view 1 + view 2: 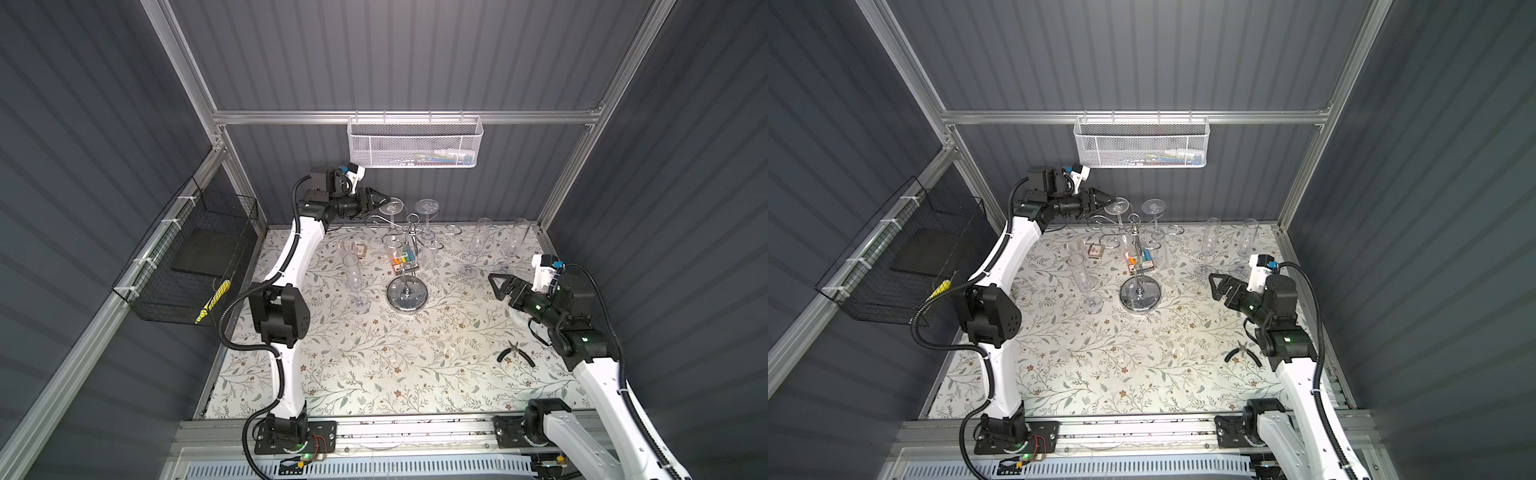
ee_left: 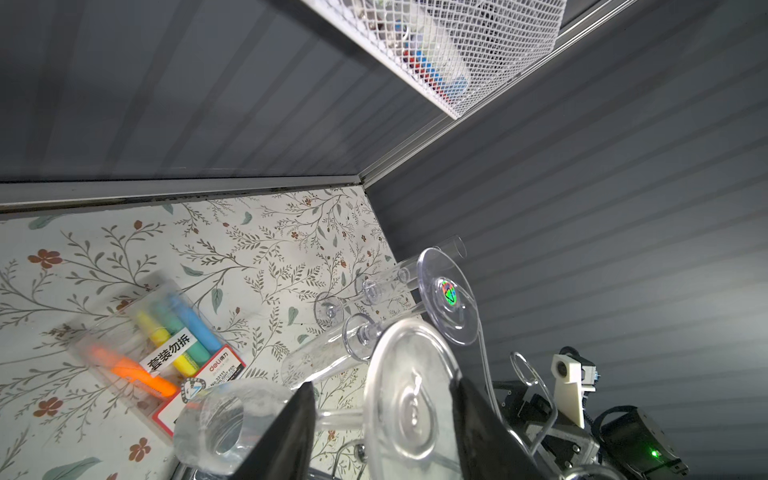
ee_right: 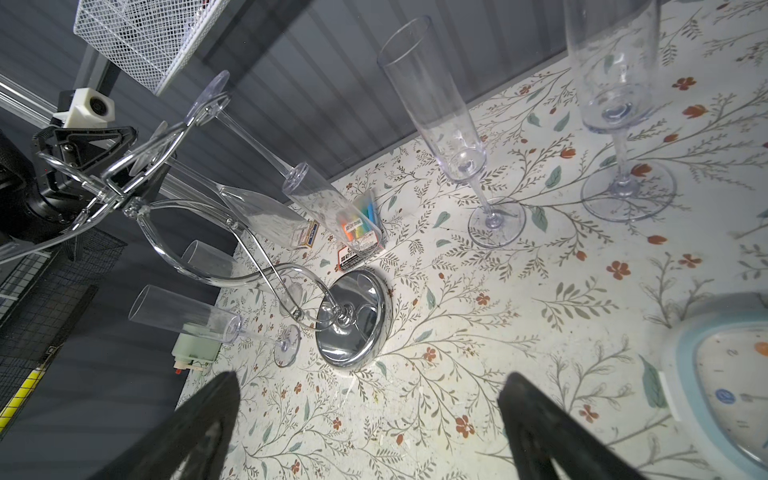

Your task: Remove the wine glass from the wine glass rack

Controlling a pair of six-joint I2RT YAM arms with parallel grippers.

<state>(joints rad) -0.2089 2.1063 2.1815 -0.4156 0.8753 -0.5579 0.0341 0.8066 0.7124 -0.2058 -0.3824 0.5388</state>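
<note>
Pliers [image 1: 515, 355] lie nearest, at 4 o'clock from the rack [image 1: 409, 296], and look clear of any likely path. At 3 o'clock the right gripper [image 1: 497, 286] hangs spread wide and empty, well apart from the rack. Nothing braces the chrome base, so a snag overhead would probably drag or tip the whole stand. Two flutes [image 1: 352, 272] stand at 9 o'clock and two more flutes [image 1: 478, 240] at 2 o'clock, near enough for a toppling rack to bowl them over. Just beyond the base at 12 o'clock, a marker pack [image 1: 405, 259] lies under the hanging bowls.

Higher and farther back, the wine glass [image 2: 411, 403] hangs upside down from a scroll arm on the 11 o'clock side, foot uppermost. Astride that foot sits the left gripper [image 2: 382, 382]. Its jaws are parted, one at the rim and a gap beside the other, so there is no pinch yet.

The foot looks slick, and a shallow or skewed bite could let it slip and fall. Pulling any way but out along the wire slot would likely hook the foot and haul the rack. A neighbour glass [image 1: 427, 206] hangs at 1 o'clock, and a swing could knock it. Farthest, the mesh basket [image 1: 411, 141] overhangs, so a high lift might strike it.
</note>
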